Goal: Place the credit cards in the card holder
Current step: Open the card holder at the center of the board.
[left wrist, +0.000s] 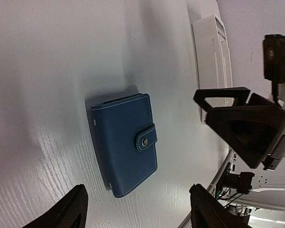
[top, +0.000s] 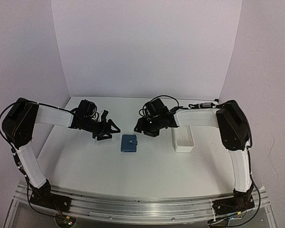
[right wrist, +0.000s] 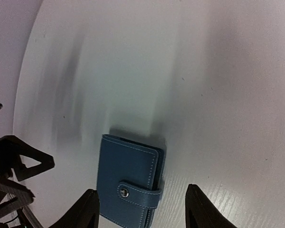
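The dark-blue card holder (top: 129,143) lies flat and closed on the white table, its snap tab fastened. It also shows in the left wrist view (left wrist: 124,144) and in the right wrist view (right wrist: 128,186). My left gripper (top: 108,131) is open and empty, just left of the holder and above the table; its fingertips (left wrist: 69,209) frame the holder's near end. My right gripper (top: 143,128) is open and empty, just behind and right of the holder; its fingertips (right wrist: 89,209) straddle the holder. No credit cards are in view.
A long white rectangular tray (top: 183,137) stands right of the card holder, under my right arm, also in the left wrist view (left wrist: 213,52). White walls close the back and sides. The metal rail with the arm bases (top: 133,204) runs along the near edge.
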{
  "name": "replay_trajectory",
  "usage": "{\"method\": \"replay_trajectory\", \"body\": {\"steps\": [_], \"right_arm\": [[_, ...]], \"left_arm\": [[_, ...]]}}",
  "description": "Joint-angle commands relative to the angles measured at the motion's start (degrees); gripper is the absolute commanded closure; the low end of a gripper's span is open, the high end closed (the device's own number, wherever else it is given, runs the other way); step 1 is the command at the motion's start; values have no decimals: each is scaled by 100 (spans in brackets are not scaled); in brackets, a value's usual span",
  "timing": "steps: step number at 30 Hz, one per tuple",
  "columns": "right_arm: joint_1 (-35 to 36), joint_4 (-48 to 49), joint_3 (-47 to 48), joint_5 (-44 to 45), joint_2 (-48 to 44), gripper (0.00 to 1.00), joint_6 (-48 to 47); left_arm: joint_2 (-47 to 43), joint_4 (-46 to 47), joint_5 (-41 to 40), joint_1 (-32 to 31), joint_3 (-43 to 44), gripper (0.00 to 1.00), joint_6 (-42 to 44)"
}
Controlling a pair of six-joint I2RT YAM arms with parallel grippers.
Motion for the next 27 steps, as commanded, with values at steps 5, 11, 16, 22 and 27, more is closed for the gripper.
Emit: {"method": "replay_trajectory", "body": {"steps": [5,11,16,22,27], "right_arm": [[-103,-162,485,-1107,772,50,625],[-103,271,251,-1484,1027,62,838],[-106,699,99,-1702,1157,67,1054],[-104,1080,-133,-1847,1192,70,1260],[-106,1224,-127,-1874,1226,72,1238]], "left_arm": [[556,711,-45,-150,-299,33,-491],[963,1105,85,-176,-480,36,-773],[1453,1271,301,-242,-314,38,-919],[2070,1411,808,-253,58,54,-1093],[2076,1750,1075,-257,143,90,-1368]]}}
